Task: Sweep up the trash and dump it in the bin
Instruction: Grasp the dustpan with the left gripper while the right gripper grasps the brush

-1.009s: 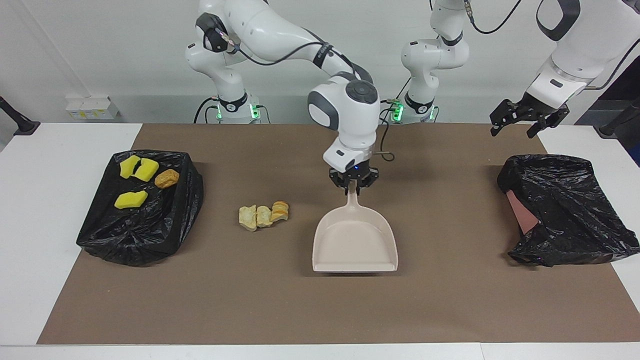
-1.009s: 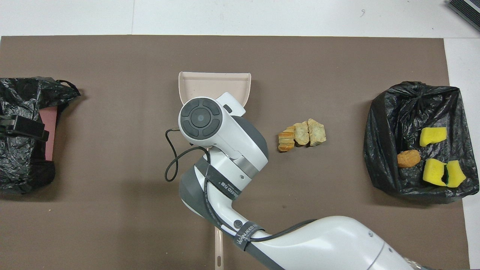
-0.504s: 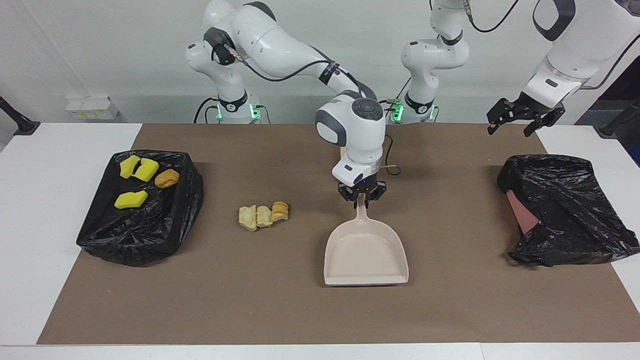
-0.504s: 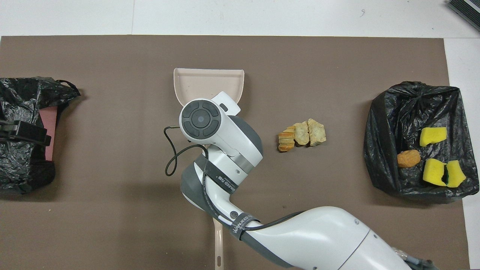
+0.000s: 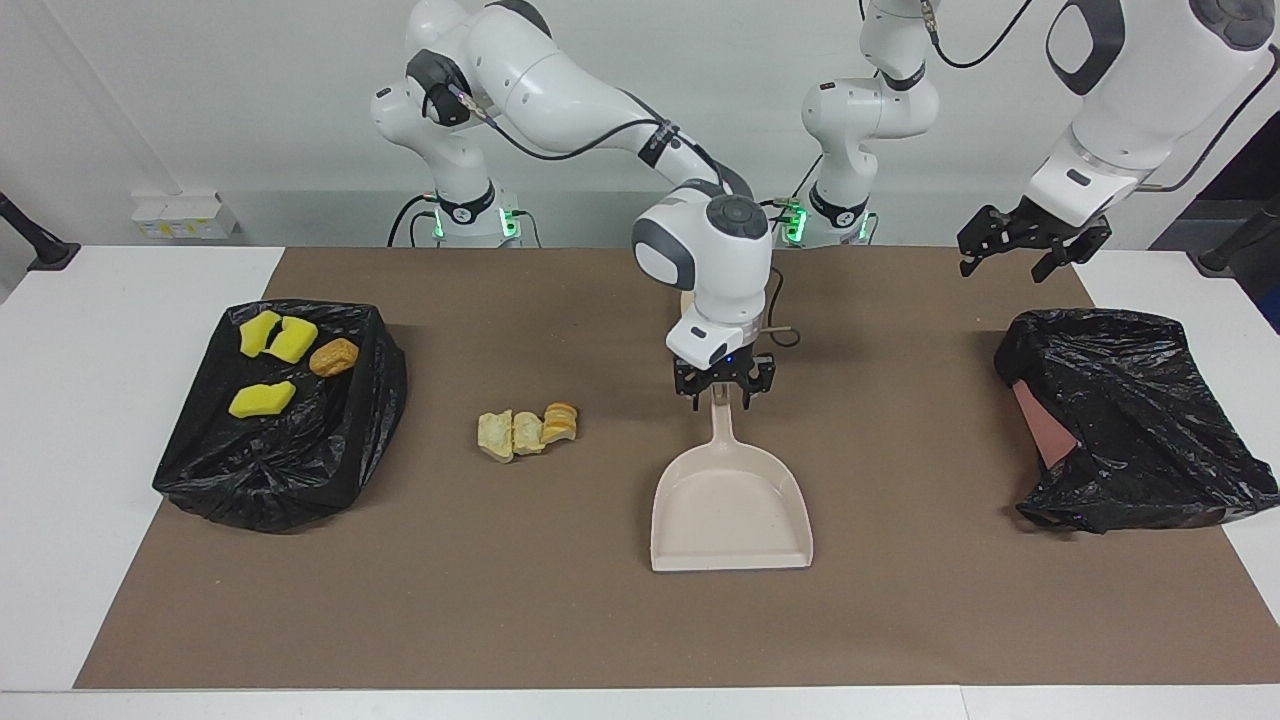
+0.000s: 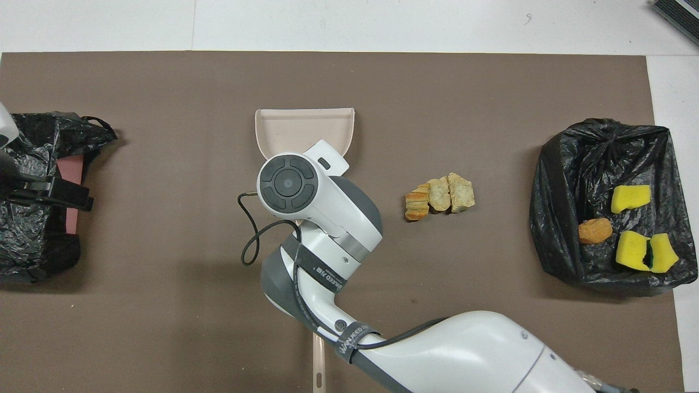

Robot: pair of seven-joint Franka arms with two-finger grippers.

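facing view, right claw: my right claw (image 5: 724, 393) stands over the handle of the dustpan (image 5: 731, 510), fingers spread to either side of it and gripping nothing.
facing view, left claw: my left claw (image 5: 1018, 245) waits in the air, fingers apart and empty, over the mat near the crumpled black bag (image 5: 1130, 420).
facing view, trash: three pastry pieces (image 5: 528, 432) lie on the bench mat between the dustpan and the bin (image 5: 290, 470); yellow sponge chunks (image 5: 262, 398) and a brown lump (image 5: 333, 357) rest on the bin's black liner.
overhead view, dustpan: the dustpan (image 6: 304, 128) lies flat, its mouth facing away from me, not toward the pastry pieces (image 6: 440, 196).
overhead view, risk: judged likely, a sweep from here would push the pieces past the pan's side wall.
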